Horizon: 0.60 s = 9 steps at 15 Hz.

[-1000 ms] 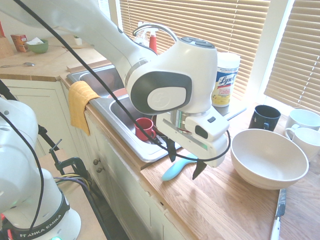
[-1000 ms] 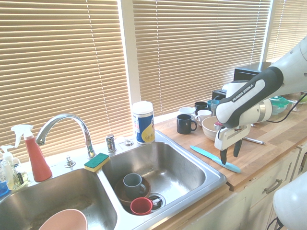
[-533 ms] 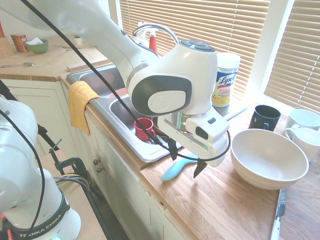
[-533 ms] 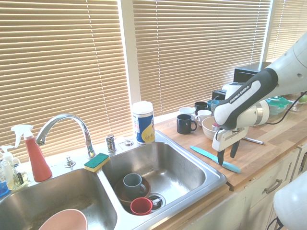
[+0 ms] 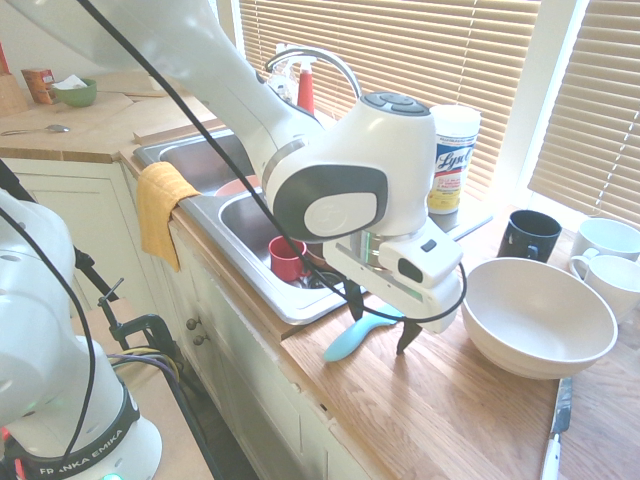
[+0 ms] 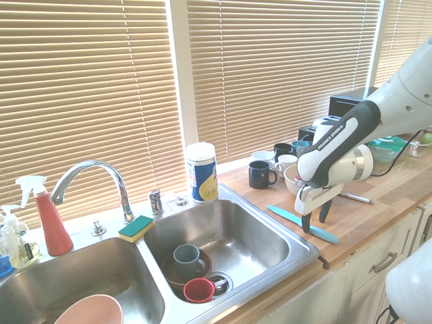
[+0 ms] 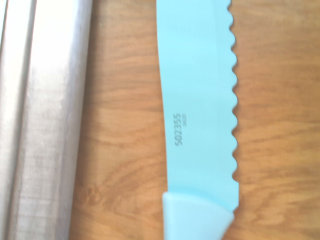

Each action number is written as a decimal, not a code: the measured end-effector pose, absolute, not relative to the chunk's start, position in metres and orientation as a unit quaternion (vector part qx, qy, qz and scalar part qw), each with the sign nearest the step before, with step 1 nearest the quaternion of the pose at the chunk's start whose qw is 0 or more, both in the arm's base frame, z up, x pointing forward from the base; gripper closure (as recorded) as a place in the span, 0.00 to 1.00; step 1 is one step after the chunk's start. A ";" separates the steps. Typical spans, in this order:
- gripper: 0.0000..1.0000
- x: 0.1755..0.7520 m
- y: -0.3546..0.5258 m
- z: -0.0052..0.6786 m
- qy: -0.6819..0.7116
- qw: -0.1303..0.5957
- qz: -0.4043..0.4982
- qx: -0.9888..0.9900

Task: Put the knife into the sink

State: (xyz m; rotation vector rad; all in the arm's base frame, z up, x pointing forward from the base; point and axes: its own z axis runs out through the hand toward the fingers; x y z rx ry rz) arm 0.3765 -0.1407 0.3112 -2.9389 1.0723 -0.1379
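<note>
Although the turquoise knife point(image 6: 302, 223) lies flat on the wooden counter point(image 6: 364, 227), beside the sink point(image 6: 297, 244), I have the gripper point(image 6: 314, 226) over it with fingers parted, grasping nothing; alignment appears nearly complete, while grasp, lift, transfer and release remain.
</note>
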 end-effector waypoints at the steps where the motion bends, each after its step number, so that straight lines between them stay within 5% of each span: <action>1: 0.00 0.378 -0.140 0.311 0.341 0.005 -0.046 -0.939; 2: 1.00 0.379 -0.139 0.311 0.339 0.005 -0.047 -0.939; 9: 1.00 0.382 -0.137 0.311 0.334 0.002 -0.056 -0.941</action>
